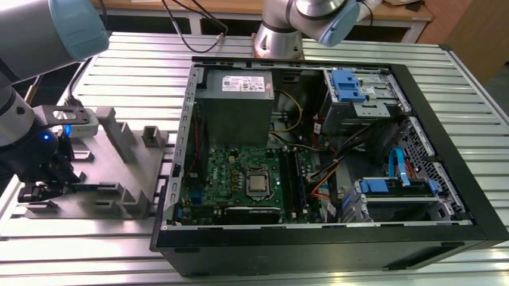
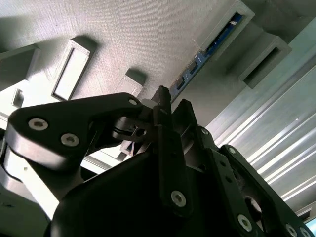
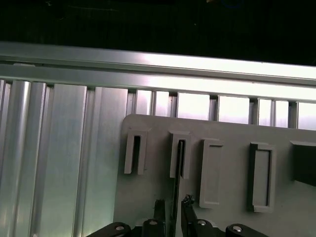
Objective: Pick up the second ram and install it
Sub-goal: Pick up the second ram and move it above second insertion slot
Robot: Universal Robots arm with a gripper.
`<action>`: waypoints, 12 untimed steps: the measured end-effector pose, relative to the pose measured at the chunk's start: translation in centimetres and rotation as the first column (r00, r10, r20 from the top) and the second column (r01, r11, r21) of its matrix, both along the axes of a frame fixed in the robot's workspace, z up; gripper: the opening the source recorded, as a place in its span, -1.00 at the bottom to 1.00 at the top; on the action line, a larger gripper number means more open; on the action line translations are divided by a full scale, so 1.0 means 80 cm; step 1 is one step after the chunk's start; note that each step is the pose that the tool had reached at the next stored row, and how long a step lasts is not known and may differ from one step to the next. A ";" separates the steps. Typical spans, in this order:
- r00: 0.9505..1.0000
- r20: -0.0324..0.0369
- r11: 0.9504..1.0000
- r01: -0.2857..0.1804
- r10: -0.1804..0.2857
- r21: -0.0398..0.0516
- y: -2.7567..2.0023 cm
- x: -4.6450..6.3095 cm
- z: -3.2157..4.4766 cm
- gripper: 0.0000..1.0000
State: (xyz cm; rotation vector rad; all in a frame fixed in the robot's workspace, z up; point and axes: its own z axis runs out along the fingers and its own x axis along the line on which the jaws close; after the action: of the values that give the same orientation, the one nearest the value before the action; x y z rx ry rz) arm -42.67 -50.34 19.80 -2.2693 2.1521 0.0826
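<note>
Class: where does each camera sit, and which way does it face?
Exterior view: off the arm, looking down on the computer case and tray; arm and gripper show.
Second wrist view: on the wrist, looking along the gripper at the memory stick.
First wrist view: on the wrist, facing the tray past the gripper.
Both wrist views share gripper, tray, memory stick.

Gripper (image 3: 173, 216) straddles the second ram (image 3: 176, 190), upright in the grey holder (image 3: 143, 197)
</note>
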 end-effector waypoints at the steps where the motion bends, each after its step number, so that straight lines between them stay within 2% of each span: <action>1: 1.000 0.000 1.000 0.000 0.000 0.000 0.0000 0.000 0.0000 -0.51; 12: 1.000 0.000 1.000 0.000 0.000 0.003 0.0000 0.000 0.0037 -0.51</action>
State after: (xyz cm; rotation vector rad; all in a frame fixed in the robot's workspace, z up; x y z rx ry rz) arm -42.65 -50.34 20.09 -2.2682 2.1502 0.0852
